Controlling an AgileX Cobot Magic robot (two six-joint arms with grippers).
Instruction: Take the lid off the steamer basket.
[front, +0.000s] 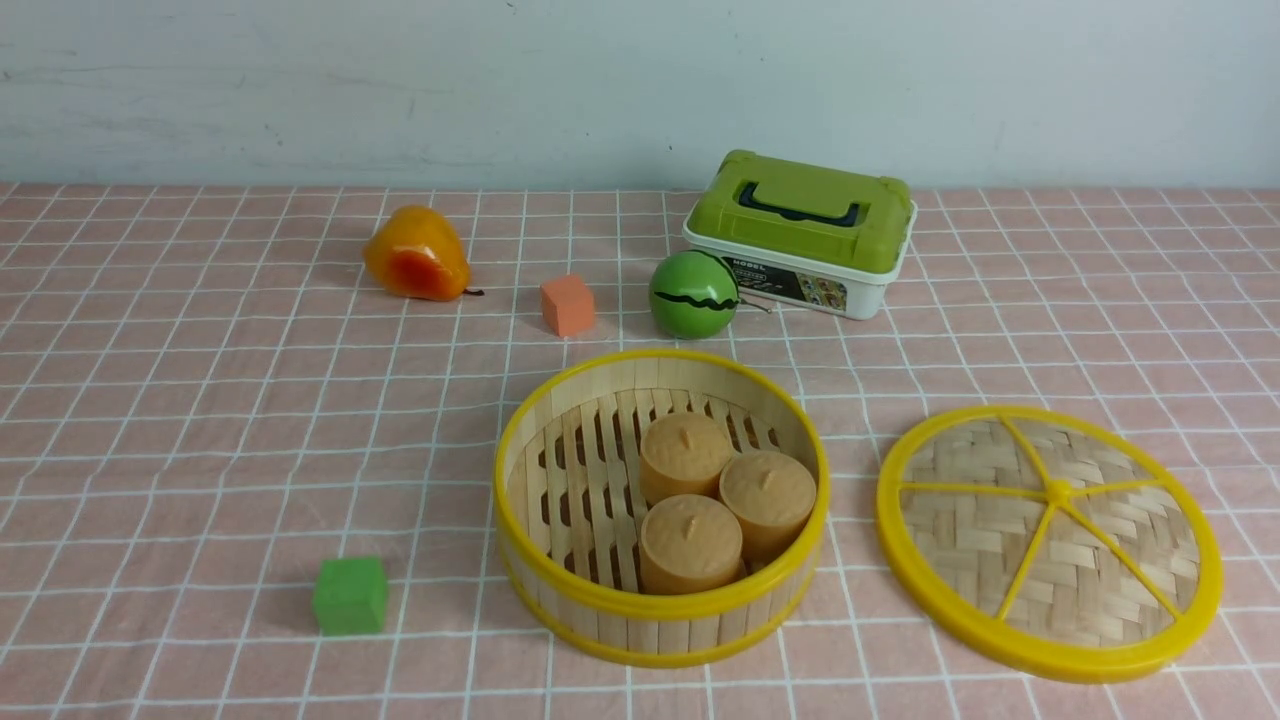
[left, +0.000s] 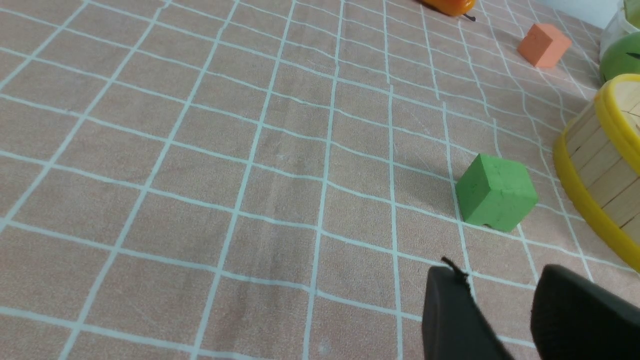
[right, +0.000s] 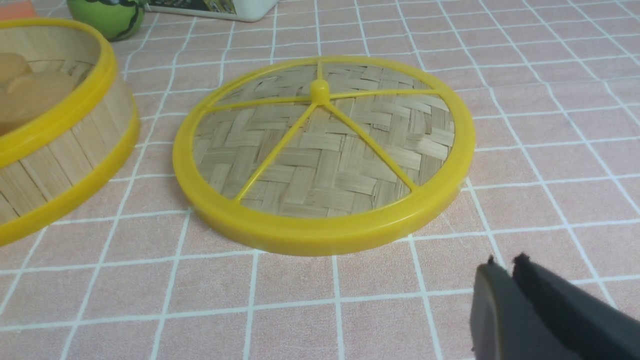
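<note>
Since the lid lies flat on the checked tablecloth, just beside the steamer basket on the robot's right and not touching it, we judge the lifting step done and only the retreat left. We see the basket standing uncovered near the middle of the table, with 3 tan cakes packed against its right wall on the slatted floor.

Neither arm shows in the front view. From the right wrist view we find the right gripper hovering near the lid's yellow rim, clear of it, its jaws pressed together with only a sliver between them and nothing held. From the left wrist view we see the left gripper with a plain gap between its jaws, empty, low over the cloth near a green cube and the basket's outer wall.

For the next move we would ask little: keep both arms clear of basket and lid. Farther back sit a pear, an orange cube, a green ball and a green-lidded white box, all well apart from the work.
</note>
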